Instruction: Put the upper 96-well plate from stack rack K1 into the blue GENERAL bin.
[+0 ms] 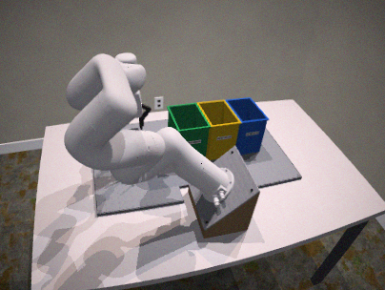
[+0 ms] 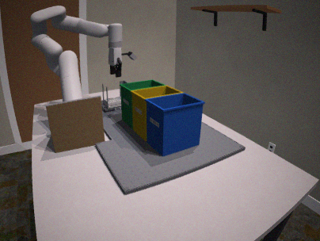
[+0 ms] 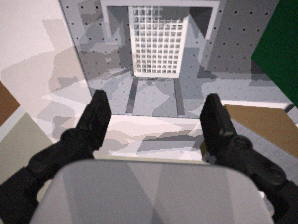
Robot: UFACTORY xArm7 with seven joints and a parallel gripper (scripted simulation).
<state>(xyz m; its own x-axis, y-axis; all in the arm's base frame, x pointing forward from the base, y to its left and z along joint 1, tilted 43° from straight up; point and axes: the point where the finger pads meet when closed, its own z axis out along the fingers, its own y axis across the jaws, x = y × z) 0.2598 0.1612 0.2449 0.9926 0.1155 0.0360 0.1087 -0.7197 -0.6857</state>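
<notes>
Gripper (image 3: 156,122) spread wide, grasping nothing, hanging high at upper left of exterior view. White 96-well plate (image 3: 156,42) sits top centre of wrist view on the rack (image 2: 106,99) (well below fingers). Blue bin (image 2: 174,123) mid-frame, nearest camera.

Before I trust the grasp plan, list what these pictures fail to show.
- Bin signs: small pale labels on the blue bin, yellow bin and green bin; text too blurred to read in the top and exterior views.
- Lower plate: wrist view shows only one well grid, the upper plate; whatever is beneath it is covered.
- Rack K1: right part hidden behind the green bin in the exterior view.
- End effector: open, nothing between its fingers.
</notes>
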